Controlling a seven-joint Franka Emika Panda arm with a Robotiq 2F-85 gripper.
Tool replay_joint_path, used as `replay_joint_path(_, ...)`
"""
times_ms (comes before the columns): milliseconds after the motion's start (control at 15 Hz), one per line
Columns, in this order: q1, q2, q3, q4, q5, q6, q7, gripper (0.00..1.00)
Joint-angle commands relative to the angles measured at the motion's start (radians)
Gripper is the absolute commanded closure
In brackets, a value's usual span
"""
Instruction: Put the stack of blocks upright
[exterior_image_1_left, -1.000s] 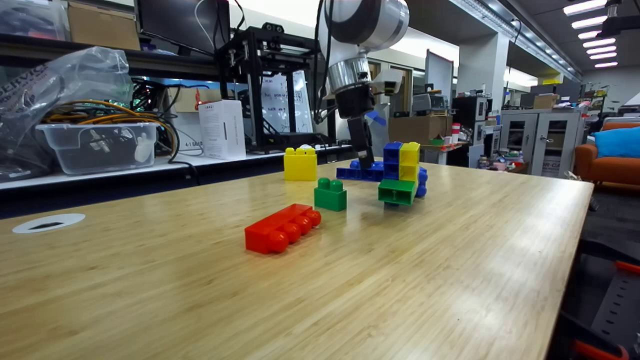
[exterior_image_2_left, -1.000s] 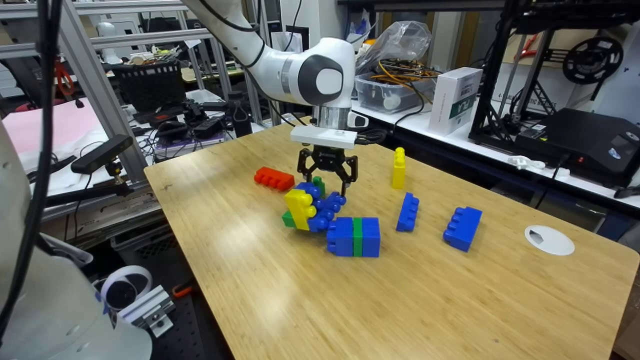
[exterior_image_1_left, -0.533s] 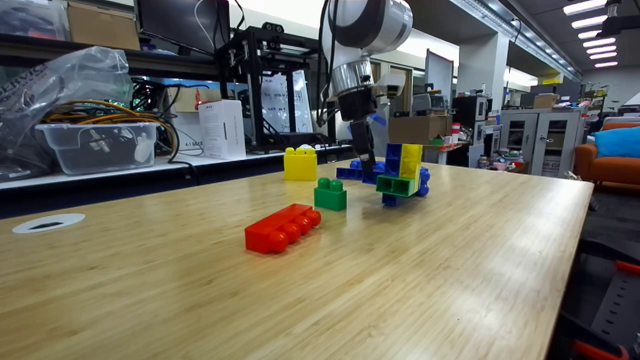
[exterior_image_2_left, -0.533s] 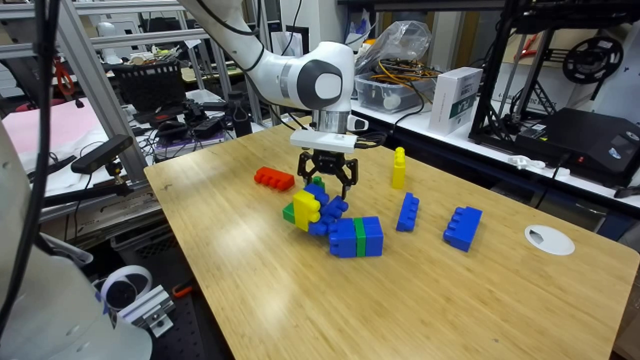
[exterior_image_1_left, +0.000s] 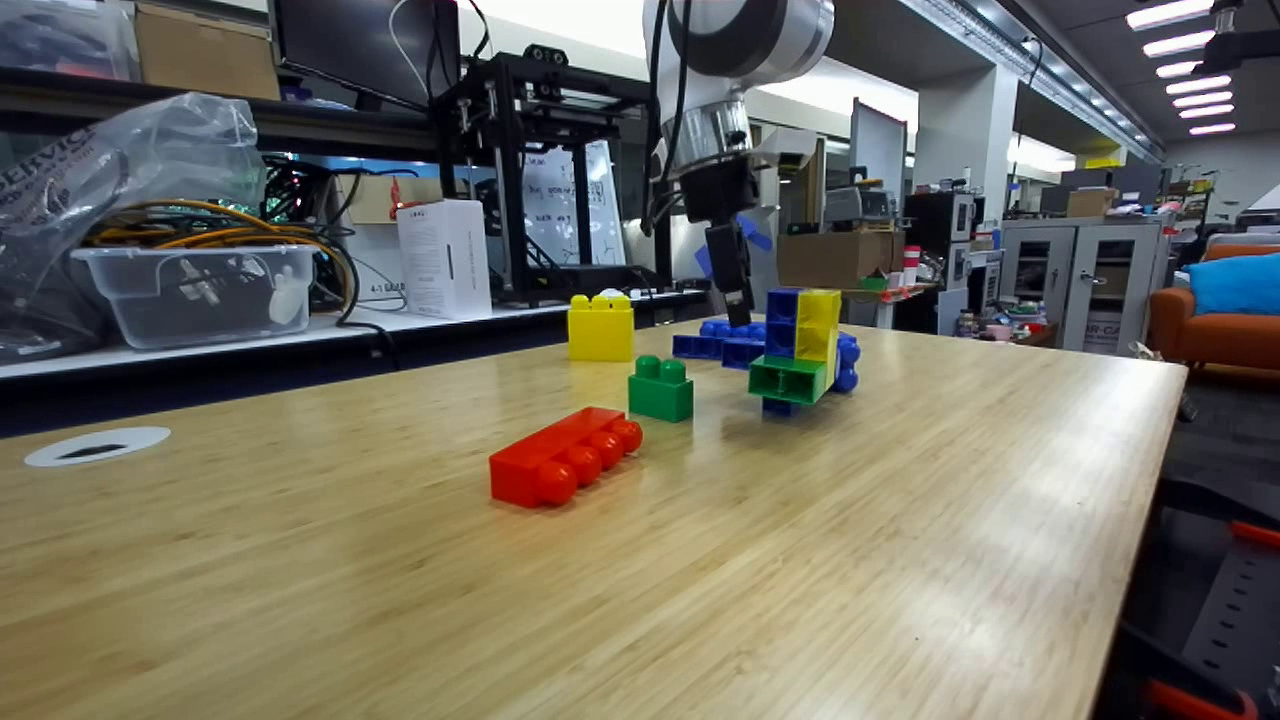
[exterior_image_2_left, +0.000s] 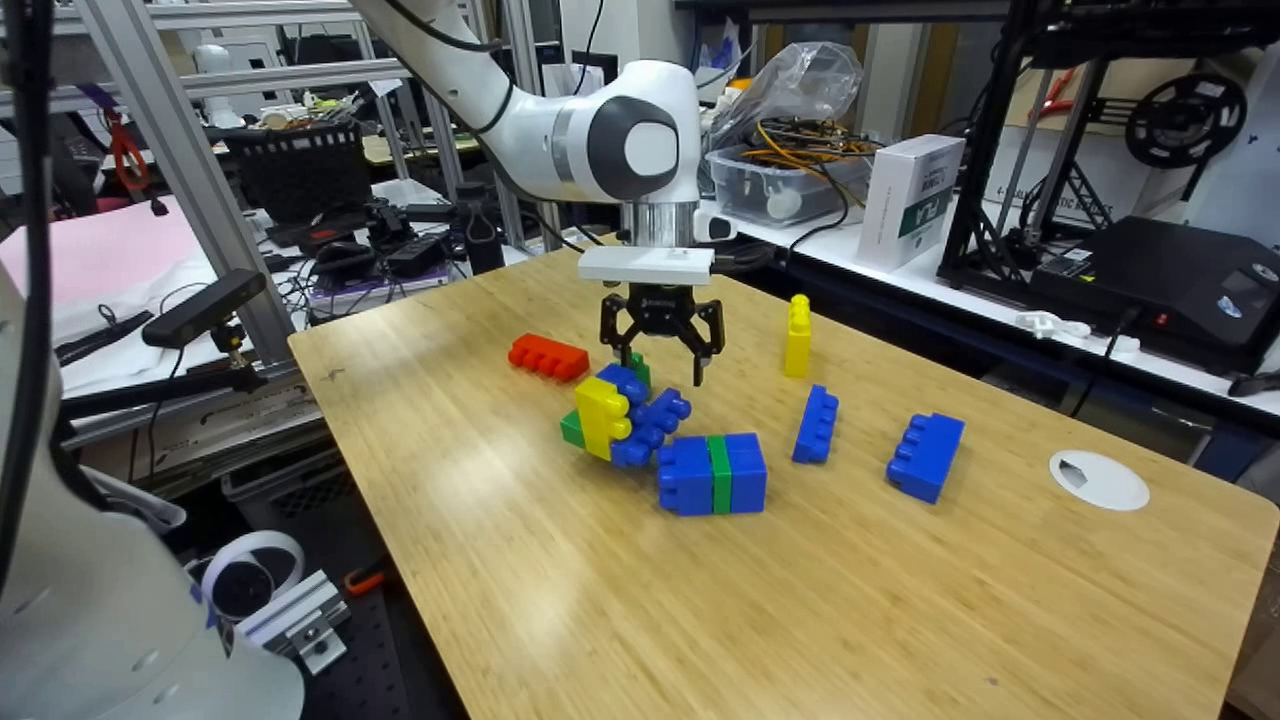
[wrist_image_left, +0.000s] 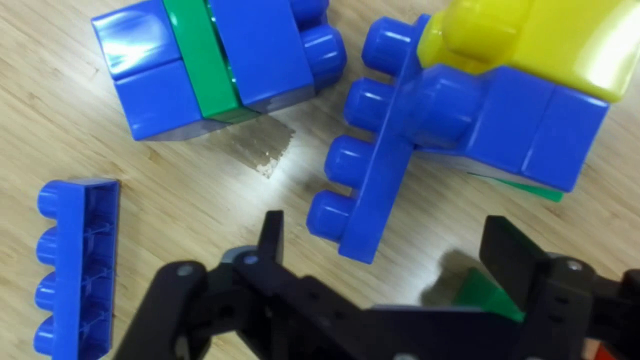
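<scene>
Wrist view shows the end effector (wrist_image_left: 383, 223) spread and holding nothing, the stack (wrist_image_left: 450, 110) below and just ahead, so the step probably calls for straddling its near end squarely before closing and slowly tipping it.

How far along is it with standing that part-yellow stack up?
Done: nothing yet, seemingly; the stack of joined blue, green and yellow plastic bricks lies on its side, studs pointing sideways. In hand: nothing; the black two-fingered pincer hangs open nearby. Left, probably: gripping and turning the stack upright.
</scene>
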Motion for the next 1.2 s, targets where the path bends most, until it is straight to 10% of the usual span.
replay_joint_path(0, -0.004, -0.035, -0.008, -0.045, -0.034, 0.041, 0.031, 0.0)
replay_joint_path(733, -0.042, 0.026, -0.001, -0.145, 0.088, 0.293, 0.001, 0.0)
replay_joint_path(800, -0.04, 0.033, -0.001, -0.152, 0.092, 0.317, 0.009, 0.25)
replay_joint_path(1133, -0.022, 0.044, 0.005, -0.162, 0.072, 0.369, 0.025, 0.56)
